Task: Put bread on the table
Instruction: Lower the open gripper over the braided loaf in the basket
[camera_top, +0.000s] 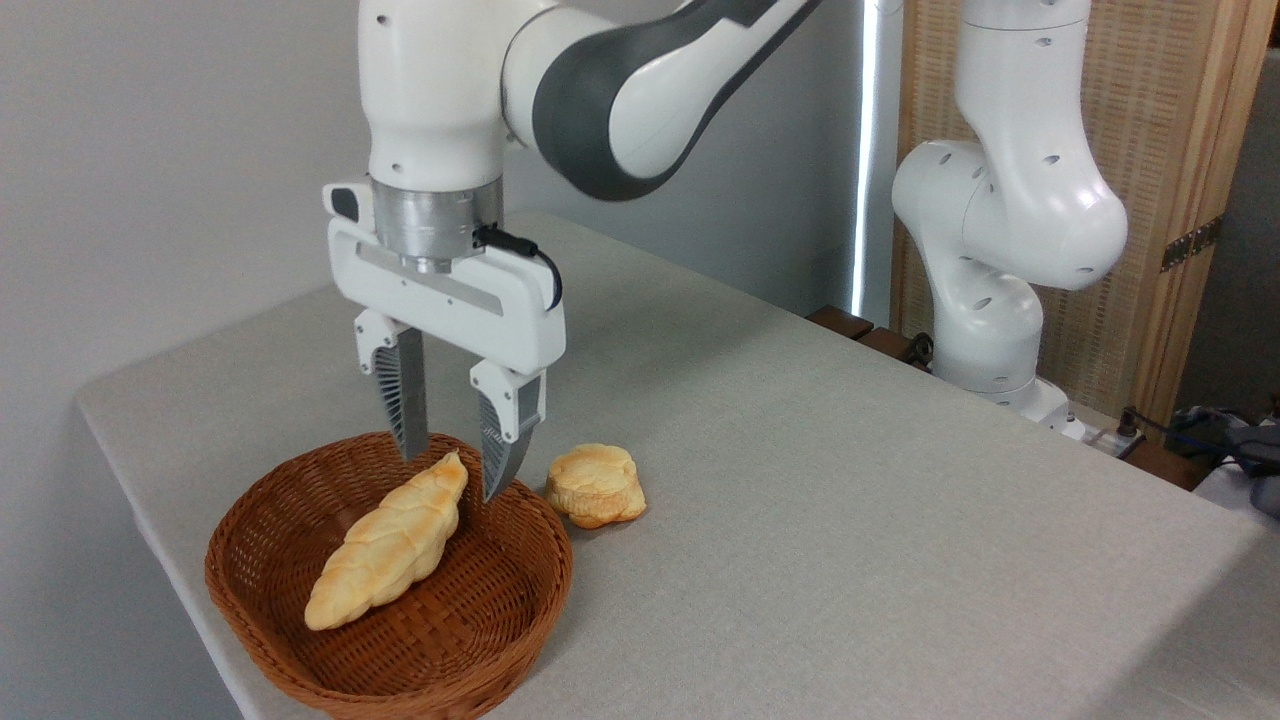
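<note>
The bread (388, 545), a long braided golden loaf with pointed ends, lies slanted inside a brown wicker basket (480, 640) at the front left of the table (850, 500). My gripper (450, 470) hangs open just above the loaf's far tip, one finger on each side of that tip, with nothing held between the fingers. The fingertips reach down to about the basket's far rim. I cannot tell whether they touch the loaf.
A small round bun (597, 485) sits on the cloth just right of the basket. The arm's white base (1000, 300) stands at the table's far right edge, in front of a wooden screen (1180, 150). The table's left edge runs close to the basket.
</note>
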